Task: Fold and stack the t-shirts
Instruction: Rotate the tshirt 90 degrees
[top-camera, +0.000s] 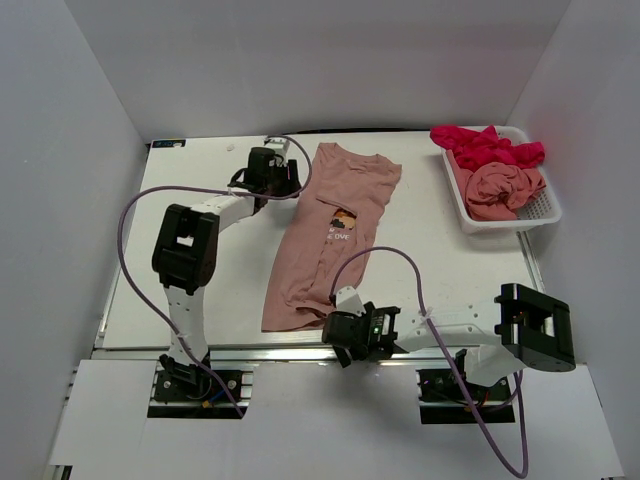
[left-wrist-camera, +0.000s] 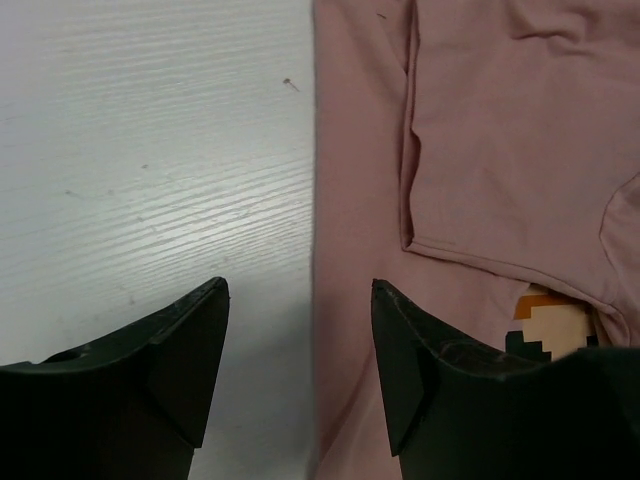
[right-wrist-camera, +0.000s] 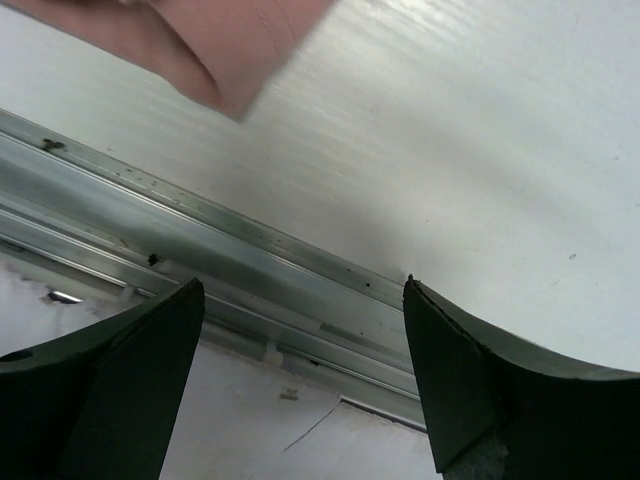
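Dusty-pink cotton t-shirt (top-camera: 325, 240) lies lengthwise on the white bench (top-camera: 200, 200).
Neck far, hem near, skewed slightly left. Left hand (left-wrist-camera: 300, 295) reaches far, straddling the shirt's left edge, open, empty; right hand (right-wrist-camera: 303, 290) hangs low by the hem, wide open, empty.

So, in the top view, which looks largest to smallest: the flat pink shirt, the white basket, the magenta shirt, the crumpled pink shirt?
1. flat pink shirt
2. white basket
3. magenta shirt and crumpled pink shirt: about alike, unranked.

The salmon-pink t-shirt (top-camera: 312, 262) carried small white lettering below its pixel print (top-camera: 343, 216), partly covered by a fold; "E OVE" was legible.
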